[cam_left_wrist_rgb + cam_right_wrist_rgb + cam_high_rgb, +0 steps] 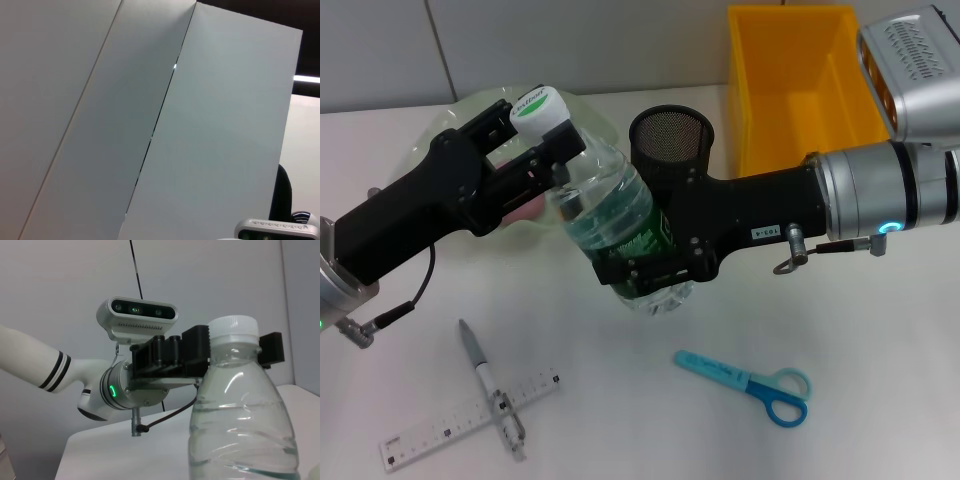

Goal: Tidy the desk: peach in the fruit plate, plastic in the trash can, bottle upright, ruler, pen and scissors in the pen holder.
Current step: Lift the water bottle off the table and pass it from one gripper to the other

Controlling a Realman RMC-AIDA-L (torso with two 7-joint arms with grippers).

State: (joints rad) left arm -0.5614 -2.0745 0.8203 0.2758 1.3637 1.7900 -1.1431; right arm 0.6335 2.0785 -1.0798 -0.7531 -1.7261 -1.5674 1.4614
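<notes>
Bottle (620, 225) is up off the counter (620, 400), my right pincer (645, 275) clamped round its base, left pincer (555, 160) opening round its neck. Pen holder (672, 140) sits right behind; pen (490, 385), ruler (440, 425), scissors (750, 380) lie out front.

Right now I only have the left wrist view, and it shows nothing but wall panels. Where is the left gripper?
Observer: In the head view, the left gripper sits at the neck of the bottle, just under its cap.
Operator: Is the right arm involved?
Observer: Yes, the right gripper clamps the bottle's lower body.
Operator: Is the pen holder filled?
Observer: Not with these: the pen lies across the ruler, and the scissors lie on the table.
</notes>
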